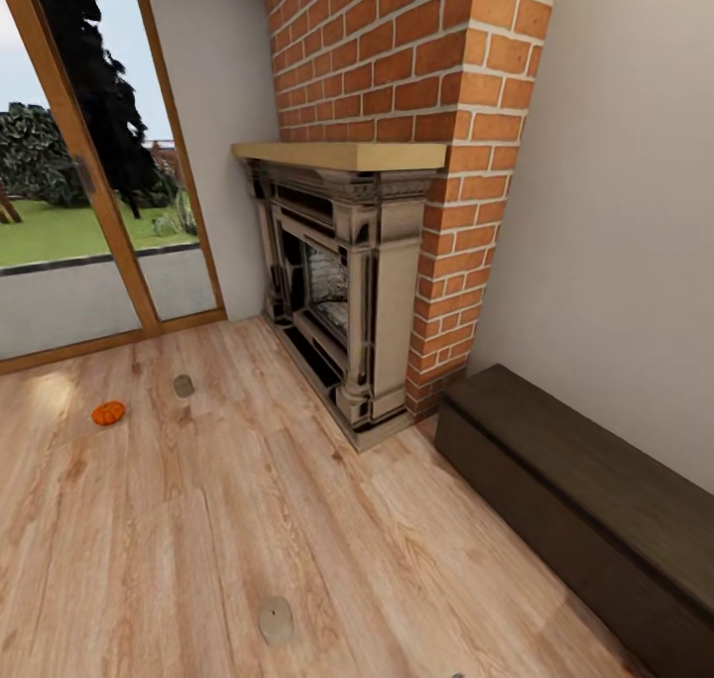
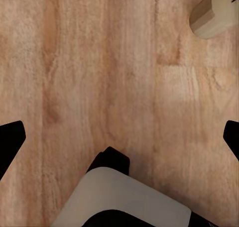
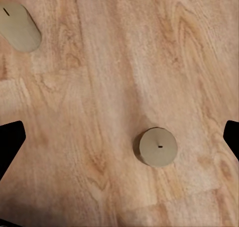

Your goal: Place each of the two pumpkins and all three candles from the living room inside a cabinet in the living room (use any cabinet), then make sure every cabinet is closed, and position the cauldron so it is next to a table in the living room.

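From the head camera, an orange pumpkin (image 1: 108,413) and two taupe candles (image 1: 183,386) (image 1: 276,620) lie on the wood floor (image 1: 297,519) before the fireplace (image 1: 342,291), the dark cabinet (image 1: 585,500) shut at right. Left wrist: the left gripper (image 2: 119,137) gapes wide, a candle (image 2: 216,15) beyond it. Right wrist: the right gripper (image 3: 119,137) also spread, over two candles (image 3: 158,147) (image 3: 19,26)

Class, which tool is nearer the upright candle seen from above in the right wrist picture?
Right. The right tool hangs over the candle, which sits between its open fingertips. The left tool hangs over bare wooden floor, away from it.
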